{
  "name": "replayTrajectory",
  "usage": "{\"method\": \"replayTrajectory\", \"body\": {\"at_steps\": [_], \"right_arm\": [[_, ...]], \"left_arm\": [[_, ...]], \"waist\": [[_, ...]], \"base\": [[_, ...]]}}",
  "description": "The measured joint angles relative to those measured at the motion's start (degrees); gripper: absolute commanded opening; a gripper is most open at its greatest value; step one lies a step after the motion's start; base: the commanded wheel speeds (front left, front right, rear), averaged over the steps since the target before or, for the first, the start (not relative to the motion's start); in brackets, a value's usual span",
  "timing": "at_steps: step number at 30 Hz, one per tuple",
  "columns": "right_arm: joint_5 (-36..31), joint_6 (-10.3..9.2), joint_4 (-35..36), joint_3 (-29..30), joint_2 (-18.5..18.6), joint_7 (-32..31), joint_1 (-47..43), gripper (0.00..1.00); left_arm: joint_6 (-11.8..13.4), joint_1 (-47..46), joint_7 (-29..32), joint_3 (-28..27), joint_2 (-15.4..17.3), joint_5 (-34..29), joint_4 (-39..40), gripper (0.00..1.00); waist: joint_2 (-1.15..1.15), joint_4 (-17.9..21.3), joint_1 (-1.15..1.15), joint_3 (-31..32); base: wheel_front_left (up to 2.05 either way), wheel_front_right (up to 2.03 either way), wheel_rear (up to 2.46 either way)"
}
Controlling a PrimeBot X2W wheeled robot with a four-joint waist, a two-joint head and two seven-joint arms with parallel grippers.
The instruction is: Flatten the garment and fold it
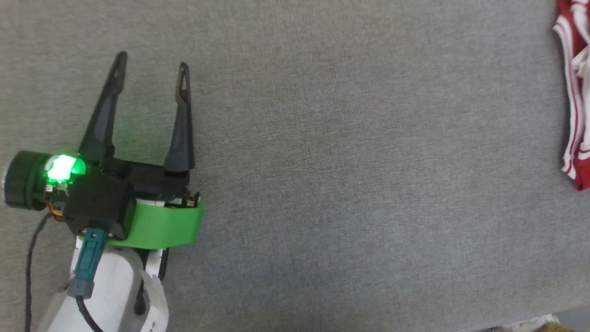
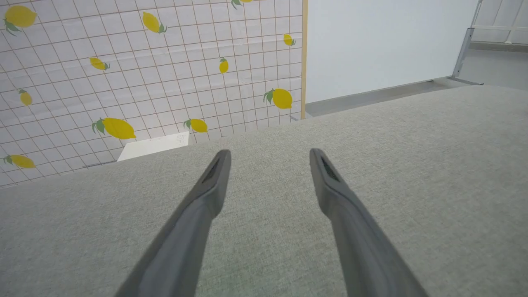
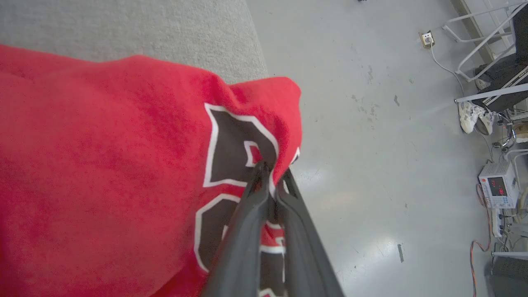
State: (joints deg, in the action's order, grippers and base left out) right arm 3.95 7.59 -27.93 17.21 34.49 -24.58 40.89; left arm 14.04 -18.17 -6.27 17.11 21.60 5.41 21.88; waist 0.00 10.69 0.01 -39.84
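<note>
At the right edge of the worktop (image 1: 345,161): garment (image 1: 576,92) bunched, right gripper (image 3: 272,177) jaws pinched on its number print (image 3: 231,148). Left gripper (image 1: 152,62) idle, jaws wide. Risk: thin pinch slips, cloth slides to the floor (image 3: 363,165).

Head camera looks straight down on tabletop (image 1: 345,161); left wrist low across it; right wrist tight on garment (image 3: 103,165), beyond head view's right edge.
</note>
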Motion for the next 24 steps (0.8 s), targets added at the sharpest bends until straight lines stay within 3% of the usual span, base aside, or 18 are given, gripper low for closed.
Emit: {"method": "replayTrajectory", "body": {"at_steps": [1,3,4,5,14,19,24], "right_arm": [[-0.3,0.0,-0.5,0.2,-0.1,0.4,0.4,0.2],[-1.1,0.0,-1.7,0.3,-0.3,1.3,1.3,0.36],[-1.1,0.0,-2.1,0.5,-0.5,1.8,1.7,0.77],[-1.5,0.0,-2.5,0.5,-0.5,2.5,2.0,1.0],[-2.4,0.0,-4.3,0.6,-1.6,5.3,2.8,1.0],[0.5,0.0,-1.9,1.2,-4.9,7.5,0.4,1.0],[5.3,0.0,5.0,-0.3,-10.2,9.3,-7.3,1.0]], "left_arm": [[0.3,-0.1,-0.2,-0.1,-0.1,-0.1,0.2,1.0],[0.8,-0.2,-0.3,-0.3,-0.2,-0.1,0.2,1.0],[1.0,-0.2,-0.5,-0.4,-0.2,-0.2,0.2,1.0],[1.2,-0.2,-0.6,-0.4,-0.4,-0.1,0.1,1.0],[1.8,1.7,-3.8,-0.4,-1.9,1.8,-3.8,1.0],[1.9,5.5,-5.3,-0.4,-2.6,4.5,-6.9,1.0],[1.9,11.0,-5.9,-0.5,-3.6,7.8,-9.2,1.0]], "waist": [[0.0,0.1,0.0,-0.5],[0.0,0.2,0.0,-1.4],[0.0,0.2,0.0,-1.6],[0.0,0.3,0.0,-1.7],[0.0,0.2,0.0,2.7],[0.0,-0.6,-0.01,8.0],[0.0,-1.9,-0.02,14.4]], "base": [[0.0,0.0,0.0],[0.0,0.0,0.0],[0.0,0.0,0.0],[0.0,0.0,0.0],[0.0,0.0,0.0],[0.0,0.0,0.0],[0.0,0.0,0.0]]}}
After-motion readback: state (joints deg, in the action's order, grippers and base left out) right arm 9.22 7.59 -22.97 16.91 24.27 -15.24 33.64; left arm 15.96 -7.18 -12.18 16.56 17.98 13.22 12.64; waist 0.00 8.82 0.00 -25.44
